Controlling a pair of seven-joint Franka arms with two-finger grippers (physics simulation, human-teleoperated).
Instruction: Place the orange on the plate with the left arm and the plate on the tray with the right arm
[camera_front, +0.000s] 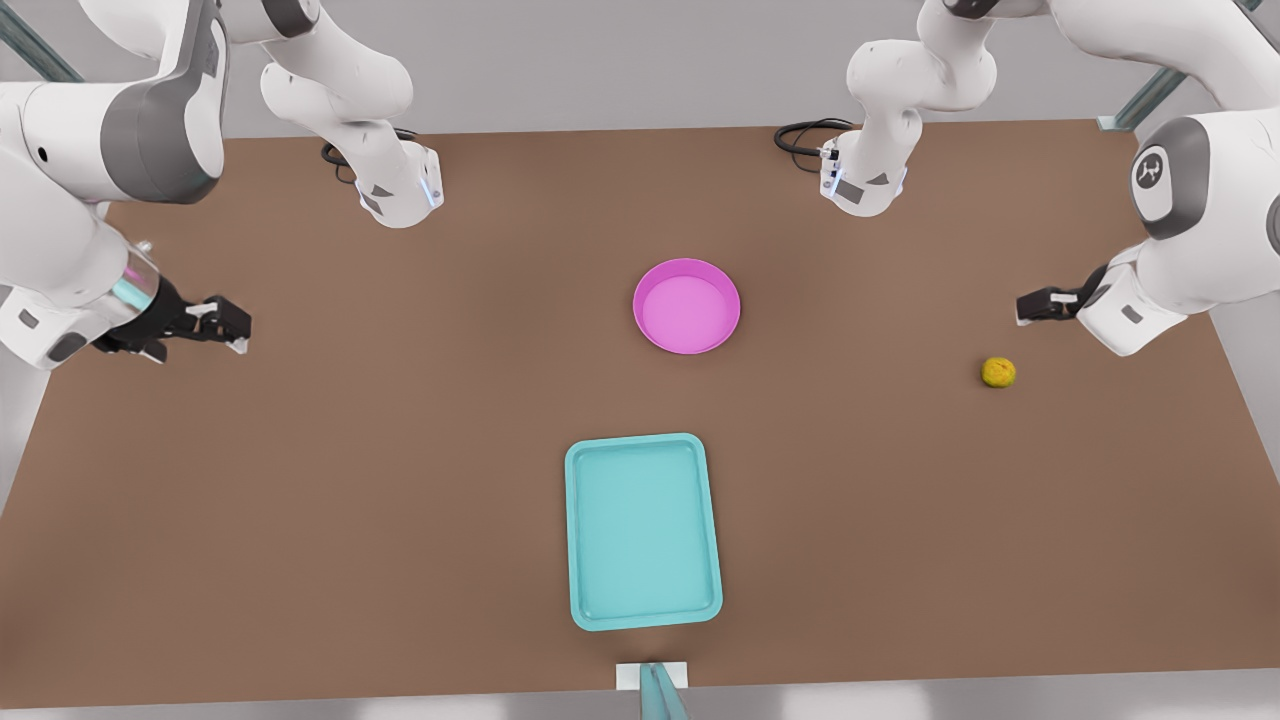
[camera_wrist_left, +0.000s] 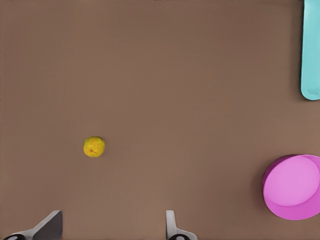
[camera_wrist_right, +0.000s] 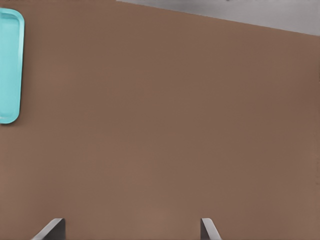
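The orange (camera_front: 998, 372) lies on the brown table at the front view's right, small and bumpy. My left gripper (camera_front: 1040, 303) hovers just behind it, open; in the left wrist view the orange (camera_wrist_left: 94, 147) sits ahead of the open left gripper (camera_wrist_left: 112, 226), apart from both fingers. At the table's middle stands the pink plate (camera_front: 686, 305) (camera_wrist_left: 292, 187) with nothing in it, and the teal tray (camera_front: 643, 530) (camera_wrist_left: 311, 50) (camera_wrist_right: 9, 65) lies in front of it, also bare. The right gripper (camera_front: 225, 325) (camera_wrist_right: 131, 227) waits open at the front view's left, over bare table.
Both arm bases (camera_front: 400, 195) (camera_front: 865, 180) stand at the table's back edge with black cables beside them. A small white and teal fixture (camera_front: 652, 685) sits at the front edge below the tray. Wide brown table surface lies between the things.
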